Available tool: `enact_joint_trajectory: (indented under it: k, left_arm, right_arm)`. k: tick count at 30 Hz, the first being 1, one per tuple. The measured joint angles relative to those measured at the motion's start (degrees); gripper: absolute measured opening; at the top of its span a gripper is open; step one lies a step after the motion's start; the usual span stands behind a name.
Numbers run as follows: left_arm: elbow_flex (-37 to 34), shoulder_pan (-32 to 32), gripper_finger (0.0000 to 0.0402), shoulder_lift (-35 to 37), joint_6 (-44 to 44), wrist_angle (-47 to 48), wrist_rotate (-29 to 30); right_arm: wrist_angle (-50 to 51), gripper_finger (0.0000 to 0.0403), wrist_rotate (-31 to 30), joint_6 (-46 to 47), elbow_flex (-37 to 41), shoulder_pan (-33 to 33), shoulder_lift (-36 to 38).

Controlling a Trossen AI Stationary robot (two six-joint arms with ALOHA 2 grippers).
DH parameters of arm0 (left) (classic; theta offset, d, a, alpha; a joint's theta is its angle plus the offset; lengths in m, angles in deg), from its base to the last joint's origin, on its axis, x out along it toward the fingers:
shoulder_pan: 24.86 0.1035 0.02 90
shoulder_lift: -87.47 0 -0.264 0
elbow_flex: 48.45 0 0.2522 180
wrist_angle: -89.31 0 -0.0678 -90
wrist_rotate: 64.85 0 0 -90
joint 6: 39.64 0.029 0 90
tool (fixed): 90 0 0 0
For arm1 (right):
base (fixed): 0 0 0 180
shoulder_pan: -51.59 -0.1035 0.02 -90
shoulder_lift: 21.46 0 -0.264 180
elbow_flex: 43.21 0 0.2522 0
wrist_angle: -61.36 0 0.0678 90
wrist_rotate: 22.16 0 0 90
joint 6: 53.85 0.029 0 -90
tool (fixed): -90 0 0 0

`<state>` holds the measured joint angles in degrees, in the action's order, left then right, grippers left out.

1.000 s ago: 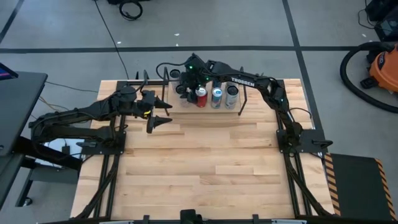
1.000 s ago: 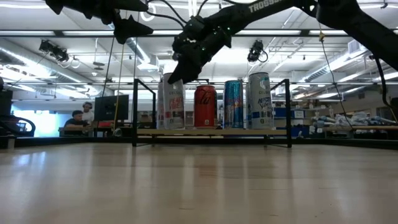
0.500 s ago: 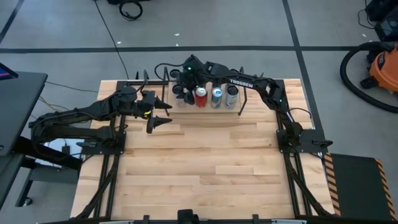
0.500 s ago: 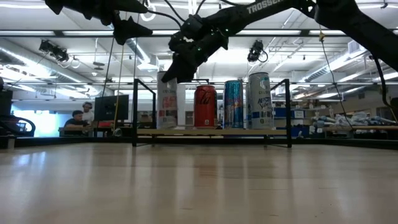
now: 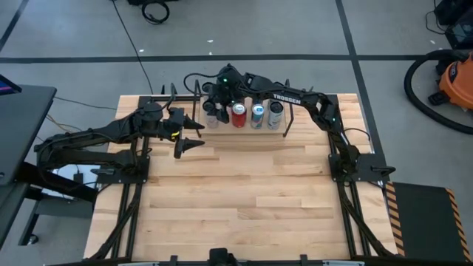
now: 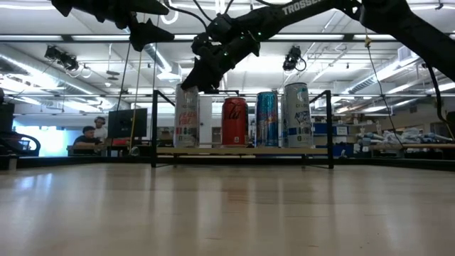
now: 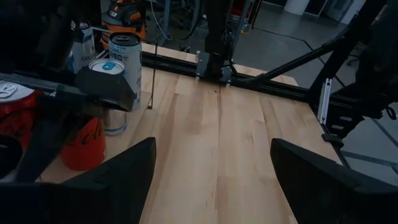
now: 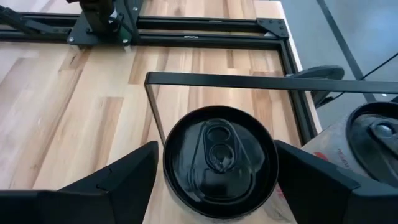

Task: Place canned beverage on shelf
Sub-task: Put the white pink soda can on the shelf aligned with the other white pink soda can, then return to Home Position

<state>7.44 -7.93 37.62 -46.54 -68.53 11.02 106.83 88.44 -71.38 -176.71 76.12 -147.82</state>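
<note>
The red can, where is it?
In the low view the red can stands on the shelf, second from the left, between the white can and the blue can.

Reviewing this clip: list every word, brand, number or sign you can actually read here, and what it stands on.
"TROSSEN": white letters on the right arm, readable in the high view and in part in the low view.
Print on the four cans on the shelf, namely the white can, red can, blue can and pale can: "Coca-Cola" readable in part on the red can, "CELSI…" on the pale can, the rest too blurred to read.
Nothing else legible.
</note>
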Motion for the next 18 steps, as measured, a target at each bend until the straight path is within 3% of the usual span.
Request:
enact_joint_trajectory:
  k: [8,13,18]
  left_arm:
    - [0.0,0.0,0.0317,0.0,-1.01,0.0,0.0]
    - [0.04,0.0,0.0317,1.09,-1.04,0.2,-0.56]
    - [0.04,-0.23,0.0317,6.13,-0.96,4.74,-4.35]
  right_arm:
    - [-0.27,0.0334,0.38,0.68,-0.18,-0.02,0.18]
    - [2.49,0.0336,1.08,4.62,-4.35,-0.1,1.4]
    - [10.02,0.0336,9.54,5.72,-8.57,-0.44,4.21]
